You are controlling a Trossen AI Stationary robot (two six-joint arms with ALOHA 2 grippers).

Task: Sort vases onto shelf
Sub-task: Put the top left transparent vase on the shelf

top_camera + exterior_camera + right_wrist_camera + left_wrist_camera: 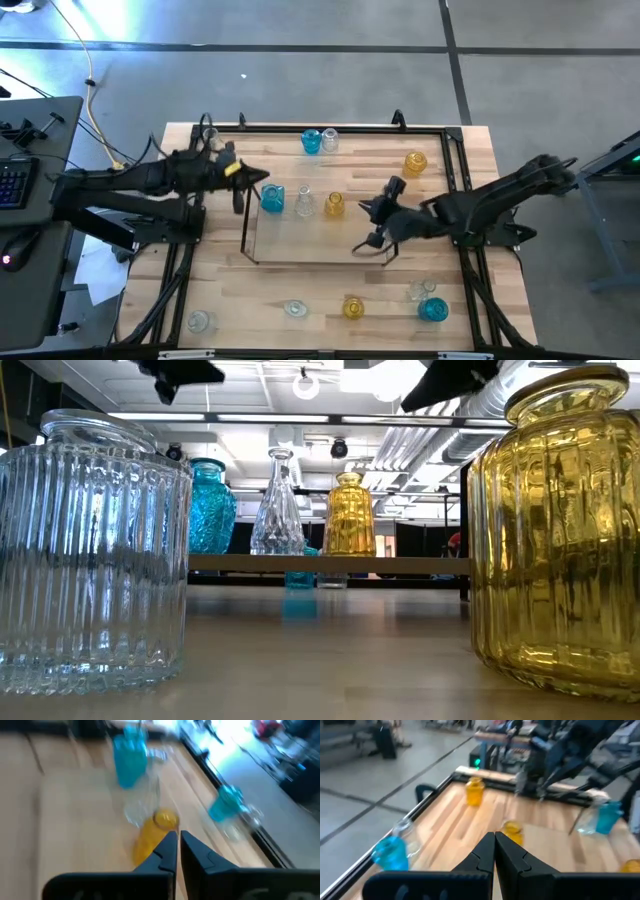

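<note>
The shelf [318,238], with a wood top and a thin dark frame, stands in the middle of the table. On its far part a blue vase [272,198], a clear vase [305,203] and an amber vase [335,205] stand upright in a row; the low view shows them as blue [210,510], clear [278,505] and amber [349,515]. My left gripper [264,178] hovers shut by the shelf's far left corner, close to the blue vase. My right gripper [366,208] hovers shut just right of the amber vase [155,835], and I see nothing between its fingers [178,845].
Loose vases stand around the shelf: blue [311,141] and clear [330,138] at the far edge, clear [210,135] far left, amber [415,162] far right. Along the near edge stand clear [200,321], clear [294,309], amber [352,307], clear [420,291] and blue [432,310]. A black frame [455,150] edges the table.
</note>
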